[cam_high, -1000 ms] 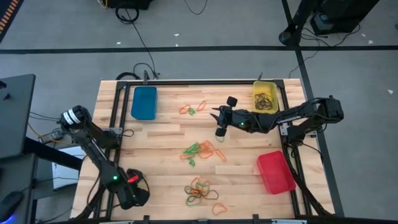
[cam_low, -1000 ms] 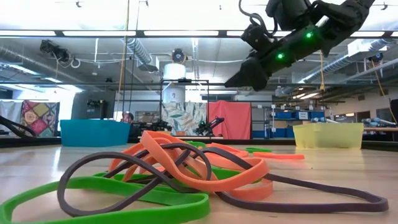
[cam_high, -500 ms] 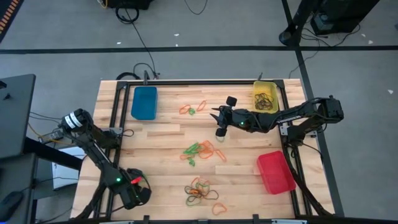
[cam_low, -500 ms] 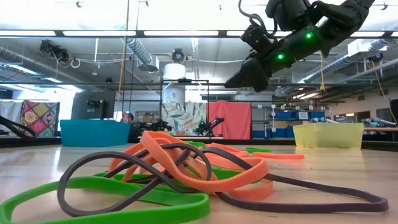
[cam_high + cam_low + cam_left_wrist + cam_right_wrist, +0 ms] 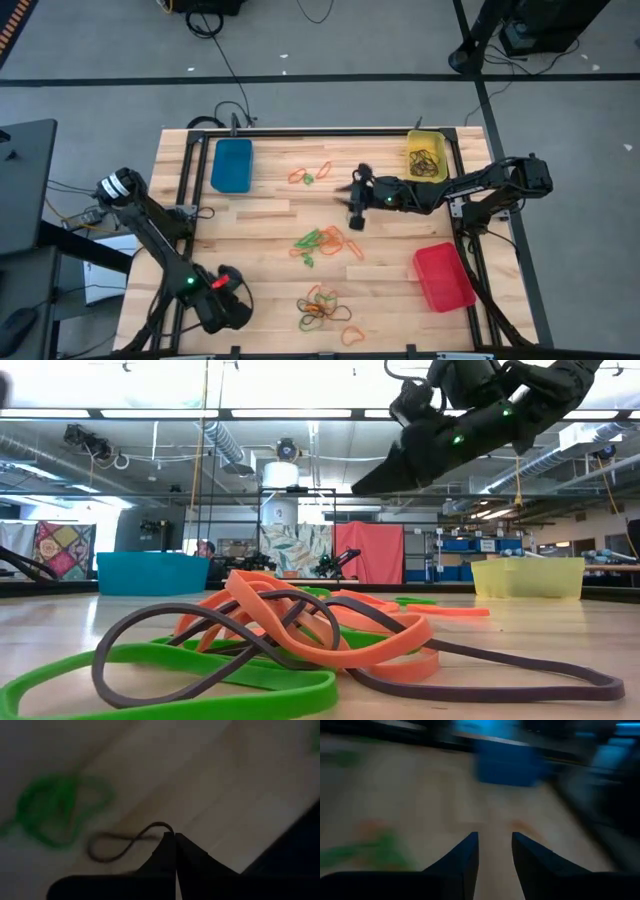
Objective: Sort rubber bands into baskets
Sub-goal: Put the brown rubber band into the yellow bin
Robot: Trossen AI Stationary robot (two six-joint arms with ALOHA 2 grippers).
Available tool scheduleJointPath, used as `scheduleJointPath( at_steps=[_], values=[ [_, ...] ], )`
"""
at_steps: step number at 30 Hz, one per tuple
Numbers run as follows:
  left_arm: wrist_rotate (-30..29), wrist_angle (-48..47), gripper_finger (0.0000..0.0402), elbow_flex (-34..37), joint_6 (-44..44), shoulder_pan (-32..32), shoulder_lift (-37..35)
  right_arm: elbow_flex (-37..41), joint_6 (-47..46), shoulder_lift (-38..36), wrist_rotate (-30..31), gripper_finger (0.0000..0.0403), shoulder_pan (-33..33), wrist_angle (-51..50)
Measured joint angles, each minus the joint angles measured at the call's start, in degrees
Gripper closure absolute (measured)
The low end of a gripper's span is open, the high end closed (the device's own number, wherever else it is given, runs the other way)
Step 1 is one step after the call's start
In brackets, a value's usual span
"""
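The left pincer [image 5: 233, 300] sits low at the bench's [image 5: 260, 240] near edge, left of the nearest heap of rubber bands [image 5: 322, 305], its fingers pressed together. The left wrist view shows a dark band [image 5: 125, 842] at the fingertips; whether it is pinched cannot be told. The right pincer [image 5: 352, 200] hovers above the bench, left of the yellow basket [image 5: 427, 155], fingers apart, holding nothing. The blue basket [image 5: 231, 165] and red basket [image 5: 442, 276] stand well apart from it.
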State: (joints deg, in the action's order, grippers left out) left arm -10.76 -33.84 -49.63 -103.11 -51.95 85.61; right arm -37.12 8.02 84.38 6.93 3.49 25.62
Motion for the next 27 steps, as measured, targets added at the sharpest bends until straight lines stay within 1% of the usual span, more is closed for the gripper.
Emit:
scheduleJointPath(
  at_steps=[2,3,5,8,11,15,18,21,24,27],
  values=[
    [-2.5,-1.3,0.0400,-0.8,3.9,1.9,-0.6,0.0,-1.3,0.0,-7.5,0.0273,-0.4,0.4],
    [-3.3,-2.4,0.0400,-1.1,6.3,3.1,-0.6,0.0,-1.7,0.0,-9.8,0.0273,-0.7,0.8],
    [-5.2,-5.0,0.0400,-1.5,12.8,6.0,-0.6,0.0,-1.9,0.0,-13.0,0.0273,-1.5,1.8],
    [-8.7,-5.8,0.0400,-1.6,23.6,12.0,-0.6,0.0,-0.6,0.0,-15.6,0.0272,-2.8,1.7],
    [-9.3,-3.1,0.0400,-1.6,35.4,19.2,-0.6,0.0,-0.3,0.0,-17.0,0.0269,-4.3,1.8],
    [-8.8,5.2,0.0400,-1.6,52.2,27.4,-0.6,0.0,-0.3,0.0,-17.1,0.0258,-5.8,1.8],
    [-6.0,11.9,0.0400,-1.6,63.0,32.7,-0.6,0.0,-0.3,0.0,-17.0,0.0248,-6.4,1.8],
    [-2.8,17.6,0.0400,-1.6,71.6,37.2,-0.6,0.0,-0.4,0.0,-17.0,0.0233,-6.4,2.1],
    [0.2,22.4,0.0400,-1.6,77.8,41.4,-0.6,0.0,-0.4,0.0,-16.7,0.0217,-6.4,2.2],
    [2.4,28.6,0.0400,-1.6,82.6,44.9,-0.6,0.0,-0.4,0.0,-13.7,0.0201,-6.3,2.2]
  ],
)
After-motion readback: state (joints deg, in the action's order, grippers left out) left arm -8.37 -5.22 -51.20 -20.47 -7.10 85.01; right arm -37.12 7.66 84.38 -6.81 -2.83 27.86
